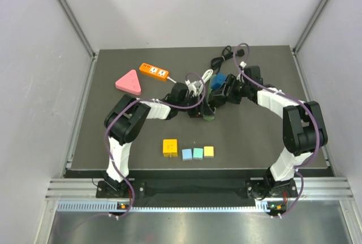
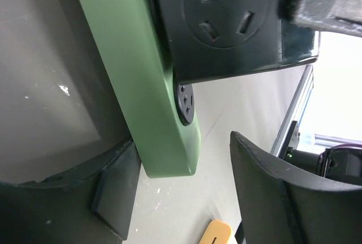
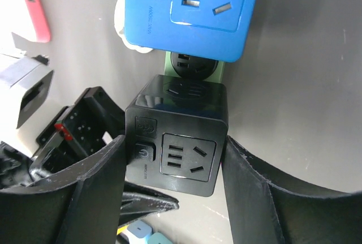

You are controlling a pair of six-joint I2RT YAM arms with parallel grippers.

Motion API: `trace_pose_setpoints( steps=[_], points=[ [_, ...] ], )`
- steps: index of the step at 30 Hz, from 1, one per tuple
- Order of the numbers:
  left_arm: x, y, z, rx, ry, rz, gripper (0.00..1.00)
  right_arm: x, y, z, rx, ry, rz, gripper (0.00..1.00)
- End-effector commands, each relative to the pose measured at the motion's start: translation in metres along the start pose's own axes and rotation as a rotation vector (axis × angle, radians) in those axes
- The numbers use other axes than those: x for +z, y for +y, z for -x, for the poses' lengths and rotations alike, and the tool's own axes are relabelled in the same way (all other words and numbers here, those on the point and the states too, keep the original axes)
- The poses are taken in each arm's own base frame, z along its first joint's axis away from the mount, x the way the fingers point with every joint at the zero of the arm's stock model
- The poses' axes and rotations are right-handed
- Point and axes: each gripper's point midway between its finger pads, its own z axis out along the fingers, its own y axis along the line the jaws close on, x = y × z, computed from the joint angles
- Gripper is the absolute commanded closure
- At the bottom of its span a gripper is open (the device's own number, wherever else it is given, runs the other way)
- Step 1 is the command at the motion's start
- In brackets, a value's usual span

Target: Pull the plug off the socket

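On your left, the left gripper (image 2: 182, 145) straddles the end of the long green plastic socket bar (image 2: 141, 74). Its jaws are apart: one finger (image 2: 113, 198) sits against the bar and the other stands clear, so the gripper is released and not yet bracing anything.

In the middle, the glossy black cube-shaped plug (image 3: 178, 136) sits pressed against the green bar, with no gap between them that you can see. Judge the pull as not yet done.

On your right, the right gripper (image 3: 174, 142) is grasping the black cube, with a pad on each flank. What is left for you is to clamp the bar with the left gripper, then draw the cube straight off.
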Motion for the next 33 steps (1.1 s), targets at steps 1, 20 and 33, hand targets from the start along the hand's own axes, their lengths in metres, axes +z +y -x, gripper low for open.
trace_pose_setpoints(
  steps=[1, 20, 33],
  points=[
    [0.004, -0.005, 0.002, 0.007, 0.008, -0.027, 0.34, -0.014, 0.044, 0.019, -0.027, -0.066, 0.191, 1.00],
    [-0.013, 0.037, 0.021, 0.066, -0.074, 0.269, 1.00, -0.007, 0.034, 0.009, -0.054, -0.019, 0.100, 0.61],
    [-0.016, 0.043, 0.014, 0.077, -0.075, 0.321, 1.00, 0.011, 0.034, 0.006, -0.075, 0.012, 0.043, 0.18]
  ],
)
